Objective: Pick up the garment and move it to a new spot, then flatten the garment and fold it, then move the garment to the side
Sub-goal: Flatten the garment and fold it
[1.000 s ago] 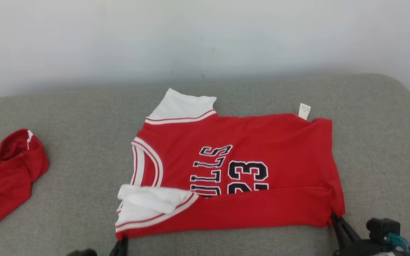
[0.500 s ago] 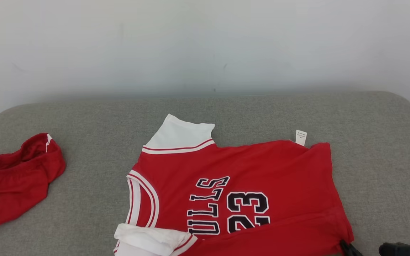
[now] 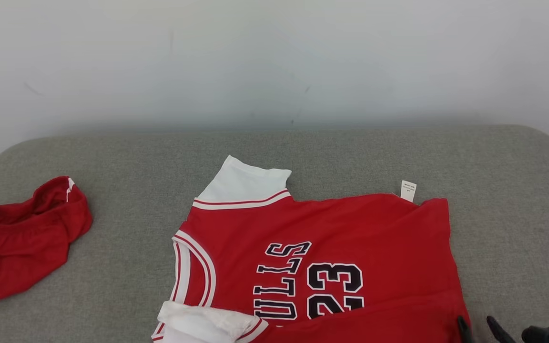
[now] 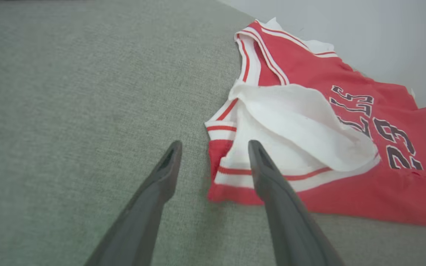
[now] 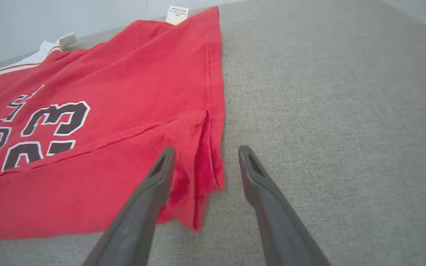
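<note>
Jersey (image 3: 317, 228) lies with its near edge folded over; the left claw (image 4: 215, 145) and right claw (image 5: 206, 149) gape wide, empty, at its corners, probably so the fold rests.

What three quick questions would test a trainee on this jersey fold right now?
1. True or false: the left pincer stands open at the jersey's near left corner.
2. Which jersey edge is folded over the number? A near, B far, C neither.
3. Fill in: in the head view, the second red garment lies to the jersey's ____.
Key: 1 true; 2 A; 3 left.
</note>
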